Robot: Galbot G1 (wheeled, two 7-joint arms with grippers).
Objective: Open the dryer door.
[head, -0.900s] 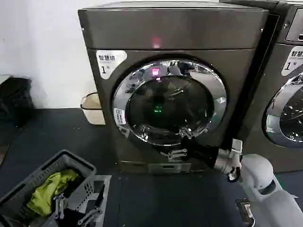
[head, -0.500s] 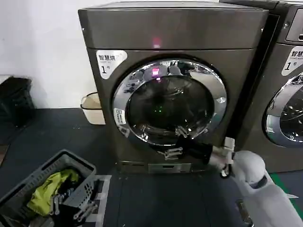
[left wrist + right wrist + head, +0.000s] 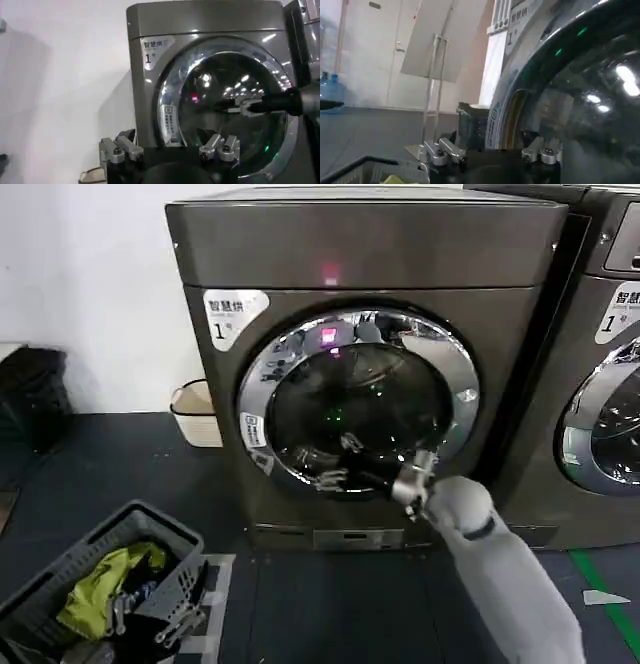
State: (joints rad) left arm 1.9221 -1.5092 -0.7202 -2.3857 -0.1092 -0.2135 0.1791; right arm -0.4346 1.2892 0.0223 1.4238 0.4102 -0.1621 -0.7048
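The dryer door [image 3: 357,399] is a round porthole with a chrome rim and dark glass, and it lies flush against the grey dryer front. My right arm reaches up from the lower right, and the right gripper [image 3: 335,462] is open in front of the lower left part of the glass. The left wrist view shows that right gripper [image 3: 232,105] against the door [image 3: 225,100]. In the right wrist view my right gripper [image 3: 491,149] has its jaws wide apart, empty, close to the door's rim [image 3: 507,115]. My left gripper [image 3: 170,145] is open and empty, low at the left by the basket [image 3: 160,619].
A grey basket [image 3: 60,569] holding a yellow-green cloth [image 3: 100,589] sits on the dark floor at the lower left. A cream bin [image 3: 195,414] stands left of the dryer. A neighbouring machine [image 3: 600,314] with a similar door is close on the right.
My right arm has swung up and to the left, from below the door's lower edge to in front of the lower glass. The door has not moved.
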